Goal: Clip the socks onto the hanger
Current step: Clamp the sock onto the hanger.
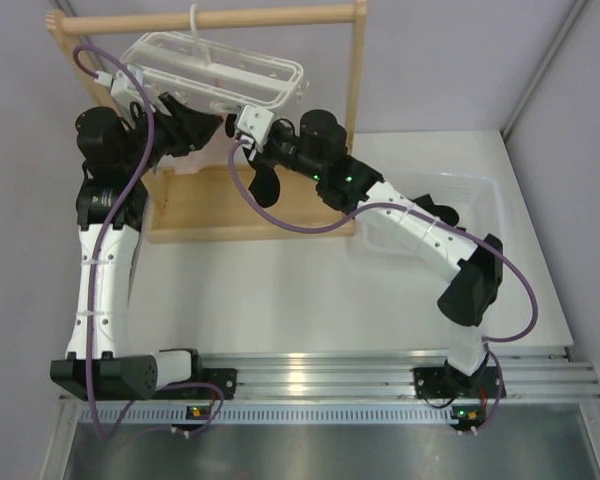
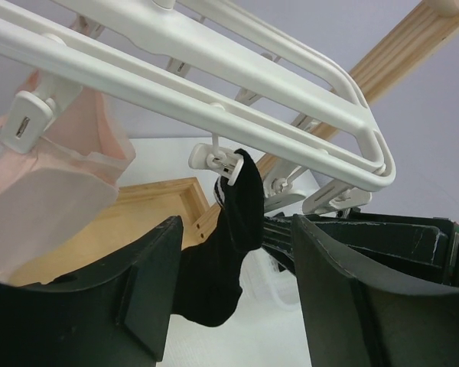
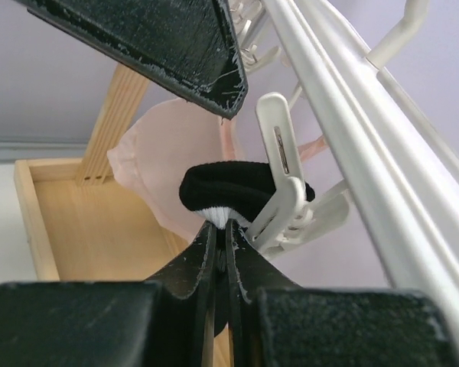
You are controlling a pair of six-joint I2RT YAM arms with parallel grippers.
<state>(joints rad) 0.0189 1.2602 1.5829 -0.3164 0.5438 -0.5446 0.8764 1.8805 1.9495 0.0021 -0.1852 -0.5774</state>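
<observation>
Lavender-grey walls close in a white tabletop (image 1: 280, 290), and at its far side stands the wooden rod-and-frame rack (image 1: 356, 80) on a flat plank base. From its rod hangs the white plastic oblong-frame hanger (image 1: 220, 72), smooth moulded rails with small pegs dangling beneath. I see a pale pink cloth (image 2: 53, 183), thin and slightly sheer, drooping from one peg. Next along, the limp black fabric sock (image 2: 229, 252) hangs by its cuff from a white clip (image 2: 214, 160). My left gripper (image 2: 241, 306) is spread wide, a matte black finger on either side of the sock. My right gripper (image 3: 223, 229) is pinched tight on the sock just under the rolled cuff, a sliver of white fabric showing between its scuffed fingertips.
</observation>
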